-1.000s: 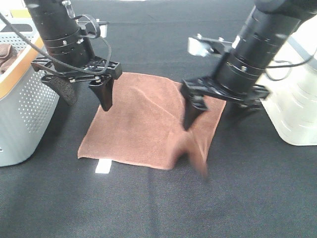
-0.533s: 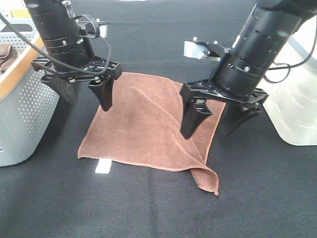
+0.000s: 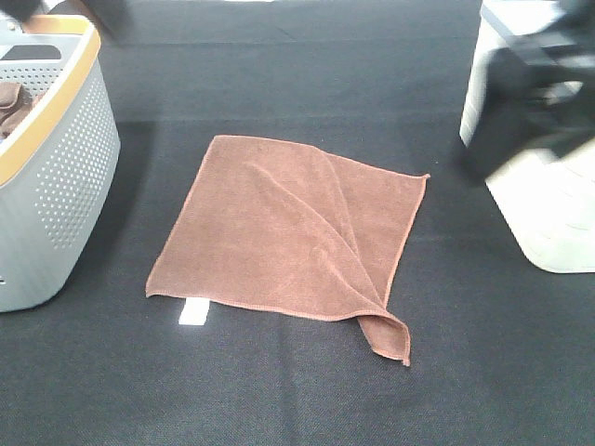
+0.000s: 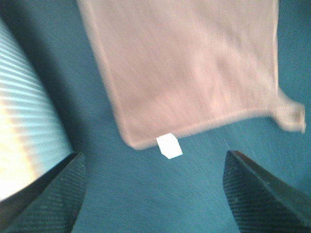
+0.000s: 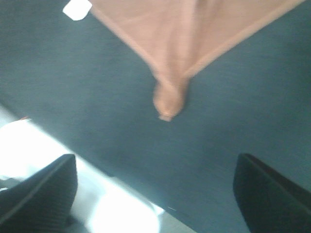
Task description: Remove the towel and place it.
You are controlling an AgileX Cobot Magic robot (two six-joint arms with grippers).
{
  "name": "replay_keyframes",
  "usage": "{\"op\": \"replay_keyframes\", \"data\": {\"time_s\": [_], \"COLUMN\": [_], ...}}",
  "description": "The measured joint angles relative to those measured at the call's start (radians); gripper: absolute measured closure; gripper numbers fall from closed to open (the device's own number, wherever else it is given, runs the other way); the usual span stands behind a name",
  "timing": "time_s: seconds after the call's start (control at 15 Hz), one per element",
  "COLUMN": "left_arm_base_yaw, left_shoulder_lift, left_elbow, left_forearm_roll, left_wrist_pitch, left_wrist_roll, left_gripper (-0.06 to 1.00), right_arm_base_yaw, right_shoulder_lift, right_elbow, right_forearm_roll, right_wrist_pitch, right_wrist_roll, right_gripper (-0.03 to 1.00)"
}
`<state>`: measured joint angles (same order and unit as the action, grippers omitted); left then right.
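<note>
Towel lies spread on the black table, between the grey basket and the white bin, touching neither. One long crease runs diagonally across it, and the near right corner is folded over itself into a small pointed flap. White tag pokes out flat on the table from the near left hem. Over in the basket, a bunched brown cloth sits against the rim.

Nothing is on the towel. In the high view the right arm is only a dark blur in front of the bin, well apart from the towel; the left arm barely shows at the top corner.

Left gripper hangs above the table with its two fingers spread wide and nothing between them; its view is blurred but catches the tag, the towel's near edge and the basket wall.

Right gripper is likewise spread wide and empty, its fingers at the frame's edges, looking down on the folded corner, blurred too
</note>
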<state>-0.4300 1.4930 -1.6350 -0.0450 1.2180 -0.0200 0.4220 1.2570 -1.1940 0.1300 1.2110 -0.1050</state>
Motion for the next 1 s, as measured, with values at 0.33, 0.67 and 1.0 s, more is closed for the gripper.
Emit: {"op": "replay_keyframes", "data": {"time_s": [0.33,0.67,1.0], "left_arm_base_yaw": [0.0,0.0,0.0], "left_shoulder_lift": [-0.286,-0.649,-0.945], "left_elbow": [0.202,0.8,1.128], "left_forearm_roll": [0.039,0.045,0.034], "left_wrist_pitch": [-0.003,0.002,-0.154], "left_wrist_roll": [-0.003,-0.006,0.06], "left_gripper": [0.2,0.2,0.2], "right_arm_base_yaw": [0.0,0.0,0.0], "right_shoulder_lift": [-0.258,-0.598,-0.85], "right_elbow": [0.23,0.633,0.673], "right_forearm_roll": [-0.108,-0.112,-0.13], "right_wrist_pitch": [0.002,-0.049,-0.155], "right_wrist_roll": [0.091,0.105,0.118], "right_gripper": [0.15,0.15,0.16]}}
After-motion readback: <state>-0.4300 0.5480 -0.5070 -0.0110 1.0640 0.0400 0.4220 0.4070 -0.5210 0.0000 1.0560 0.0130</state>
